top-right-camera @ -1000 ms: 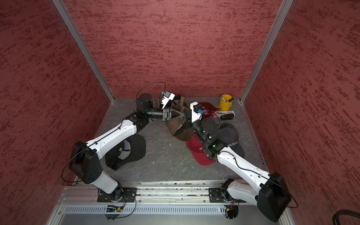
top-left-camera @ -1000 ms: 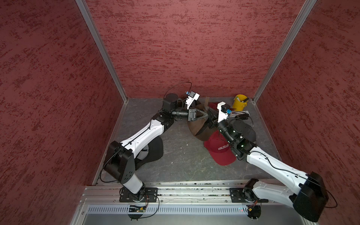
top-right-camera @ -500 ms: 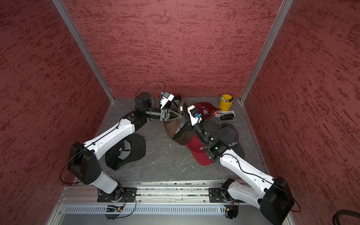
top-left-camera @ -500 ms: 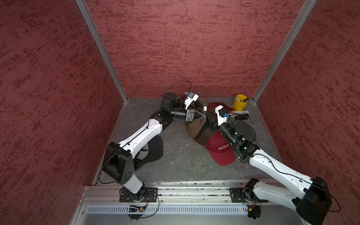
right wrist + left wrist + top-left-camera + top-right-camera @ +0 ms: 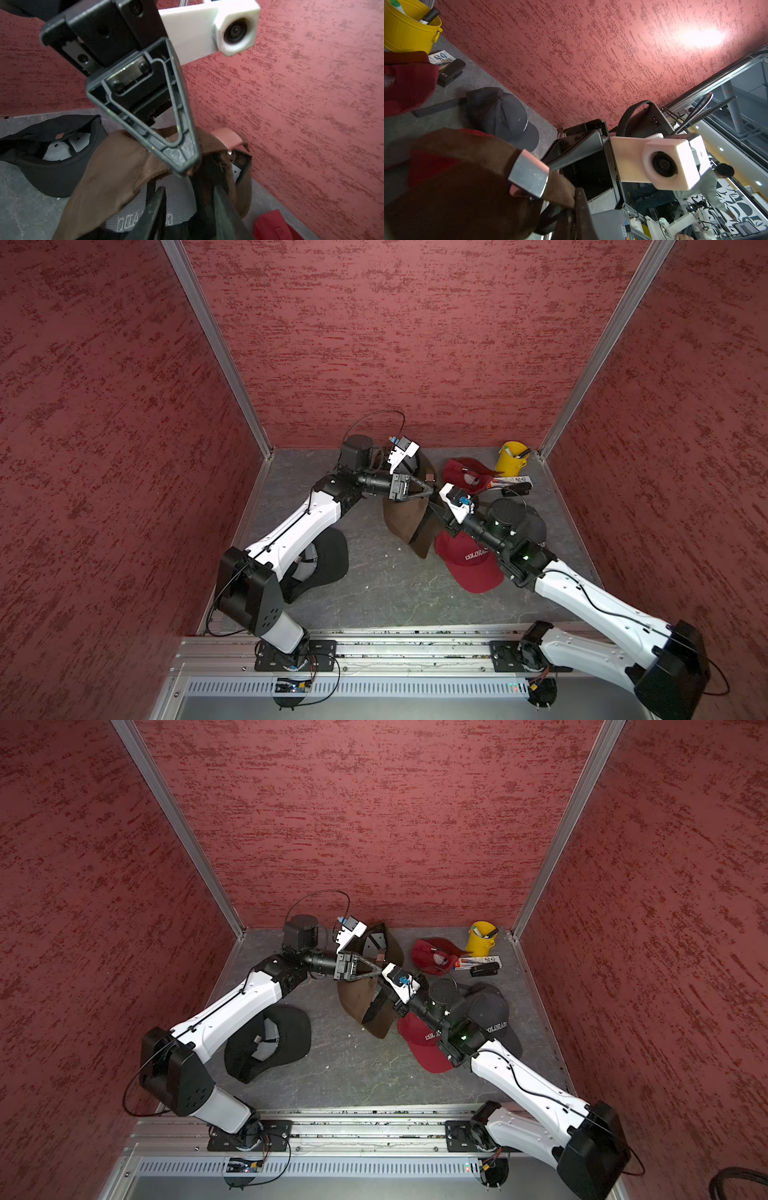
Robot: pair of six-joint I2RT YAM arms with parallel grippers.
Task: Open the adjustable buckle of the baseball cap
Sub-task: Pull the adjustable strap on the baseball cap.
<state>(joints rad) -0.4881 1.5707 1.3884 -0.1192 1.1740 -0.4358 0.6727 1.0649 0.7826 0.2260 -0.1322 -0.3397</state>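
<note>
Clamping shut on the strap (image 5: 471, 143) of the brown cap (image 5: 409, 518), the left gripper (image 5: 430, 489) is holding it up, brim hanging toward the worktop (image 5: 386, 585). The metal buckle (image 5: 529, 176) is sitting just beside that grip. The right gripper (image 5: 187, 193), jaws apart, is pointing at it from the right; the strap seems to be running across its jaws, with free room above.

Matt brown cloth cap (image 5: 456, 197), brushed metal buckle (image 5: 529, 176), glossy yellow bucket (image 5: 406, 35)
</note>
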